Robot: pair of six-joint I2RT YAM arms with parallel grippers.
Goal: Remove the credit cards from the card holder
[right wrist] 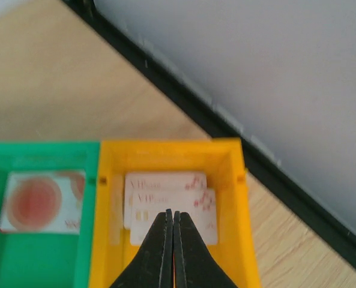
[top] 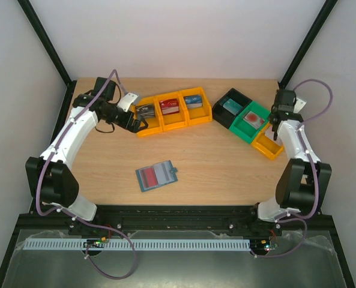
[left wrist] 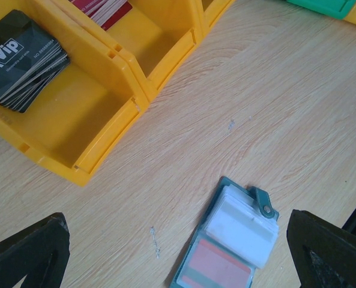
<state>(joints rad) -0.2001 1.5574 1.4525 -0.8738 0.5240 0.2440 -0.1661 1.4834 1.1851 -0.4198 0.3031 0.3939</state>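
Note:
The teal card holder (top: 156,175) lies open on the table's front middle, with a red card (top: 149,176) in a clear sleeve. In the left wrist view the holder (left wrist: 233,237) lies between my fingers and well below them, snap tab at upper right, red card (left wrist: 217,267) in the lower sleeve. My left gripper (top: 135,123) is open and empty, hovering beside the left yellow bin. My right gripper (right wrist: 173,215) is shut with nothing seen in it, above pale VIP cards (right wrist: 165,198) in the right yellow bin (top: 268,144).
Three joined yellow bins (top: 171,114) at the back hold black VIP cards (left wrist: 21,60), red-and-white cards (top: 169,107) and bluish cards (top: 193,100). A black bin (top: 230,108) and a green bin (top: 253,122) with a red-circle card (right wrist: 39,201) stand at the right.

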